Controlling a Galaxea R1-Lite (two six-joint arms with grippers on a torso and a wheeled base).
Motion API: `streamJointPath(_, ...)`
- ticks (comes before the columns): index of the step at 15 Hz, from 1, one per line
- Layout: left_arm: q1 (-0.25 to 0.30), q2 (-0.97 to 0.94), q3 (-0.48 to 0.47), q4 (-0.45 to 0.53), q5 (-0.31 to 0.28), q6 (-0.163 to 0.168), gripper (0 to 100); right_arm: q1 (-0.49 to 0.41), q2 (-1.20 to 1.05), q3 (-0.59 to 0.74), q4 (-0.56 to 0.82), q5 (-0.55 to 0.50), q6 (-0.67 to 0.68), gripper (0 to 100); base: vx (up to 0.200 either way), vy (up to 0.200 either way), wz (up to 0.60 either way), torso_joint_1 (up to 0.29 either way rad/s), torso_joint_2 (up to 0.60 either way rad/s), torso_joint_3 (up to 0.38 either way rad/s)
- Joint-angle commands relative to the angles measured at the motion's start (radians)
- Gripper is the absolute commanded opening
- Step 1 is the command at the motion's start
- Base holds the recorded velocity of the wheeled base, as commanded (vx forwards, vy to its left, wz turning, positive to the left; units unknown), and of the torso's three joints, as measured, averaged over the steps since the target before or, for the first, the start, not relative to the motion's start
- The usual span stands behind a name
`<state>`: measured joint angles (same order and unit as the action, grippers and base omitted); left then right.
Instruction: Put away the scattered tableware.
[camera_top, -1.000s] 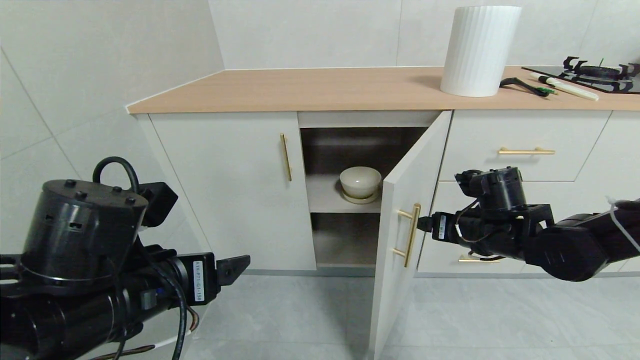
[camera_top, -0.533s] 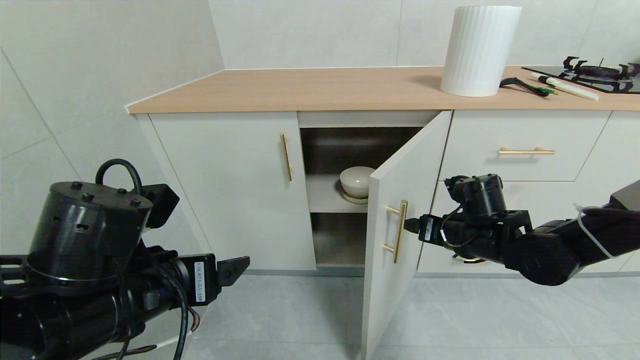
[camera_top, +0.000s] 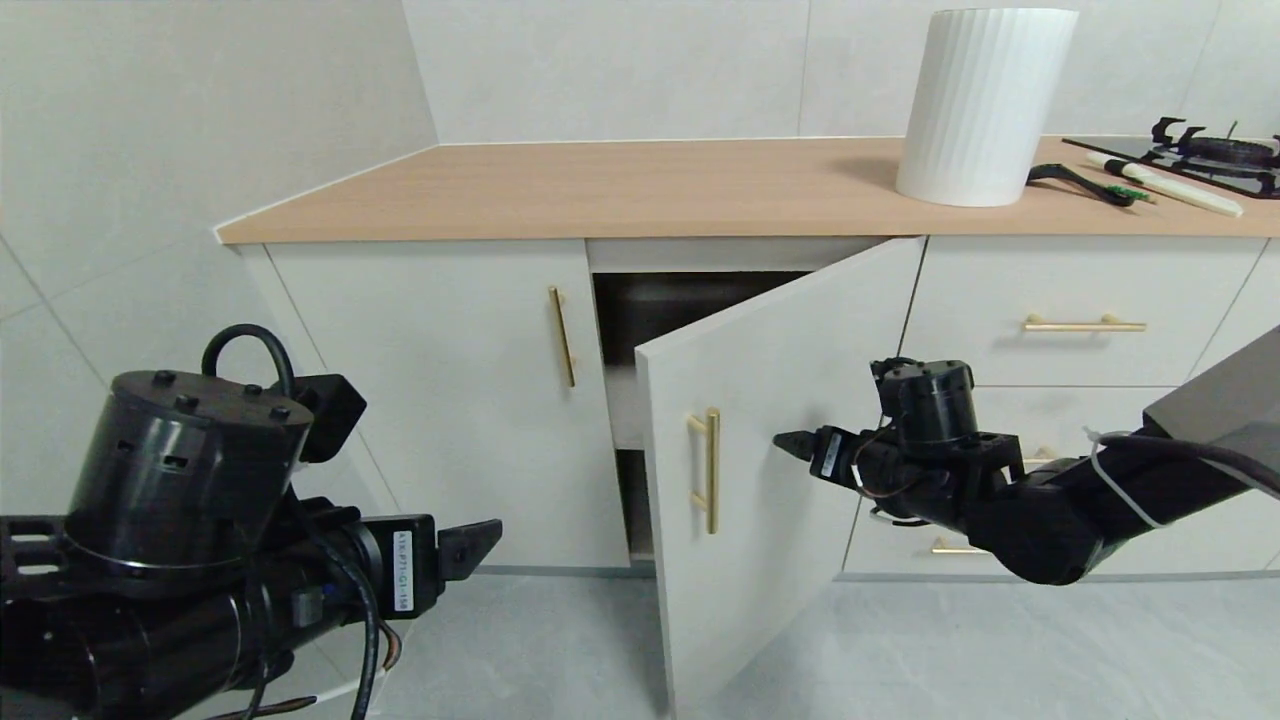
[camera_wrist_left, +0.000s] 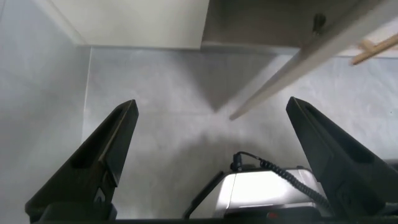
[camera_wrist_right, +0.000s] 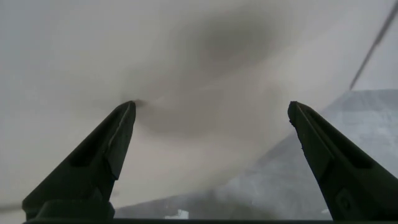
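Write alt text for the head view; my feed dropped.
The right gripper, open, points at the outer face of a half-closed white cabinet door, beside its gold handle. The left gripper sits low at the left, open; a white ribbed container stands on the wooden counter.

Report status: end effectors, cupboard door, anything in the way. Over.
Left end effector open, empty, held low. Right end effector open, tip at front of cupboard door. Door ajar. Nothing seen blocking it.
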<state>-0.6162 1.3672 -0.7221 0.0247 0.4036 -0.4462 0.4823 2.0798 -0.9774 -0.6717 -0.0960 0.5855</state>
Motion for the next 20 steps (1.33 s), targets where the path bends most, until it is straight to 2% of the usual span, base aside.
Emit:
streamJointPath(1,0.001,0.003,0.000,0.000,0.000,0.000,100,0.013,0.031,-0.026,-0.012,-0.001,0.036,100,0.200,0.000,0.00,-0.002,0.00,-0.002)
streamJointPath(3,0.001,0.004,0.001,-0.020,0.000,0.001,100,0.013,0.049,-0.061,-0.012,-0.004,0.099,100,0.200,0.000,0.00,-0.002,0.01,0.000)
streamJointPath(8,-0.004,0.004,0.001,-0.020,0.001,0.007,100,0.013,0.071,-0.109,-0.026,-0.018,0.172,100,0.000,0.000,0.00,0.000,0.00,0.000)
streamJointPath(12,-0.002,0.007,0.003,-0.026,0.001,0.007,100,-0.005,0.132,-0.198,-0.046,-0.145,0.227,100,0.000,0.000,0.00,0.000,0.00,0.000)
streamJointPath(17,-0.002,0.010,0.003,-0.028,0.001,0.007,100,-0.016,0.160,-0.248,-0.045,-0.168,0.247,100,0.000,0.000,0.00,0.000,0.00,0.000)
streamJointPath(20,-0.002,0.010,0.003,-0.026,0.001,0.007,100,-0.018,0.198,-0.300,-0.042,-0.226,0.247,100,0.000,0.000,0.00,0.000,0.00,0.000)
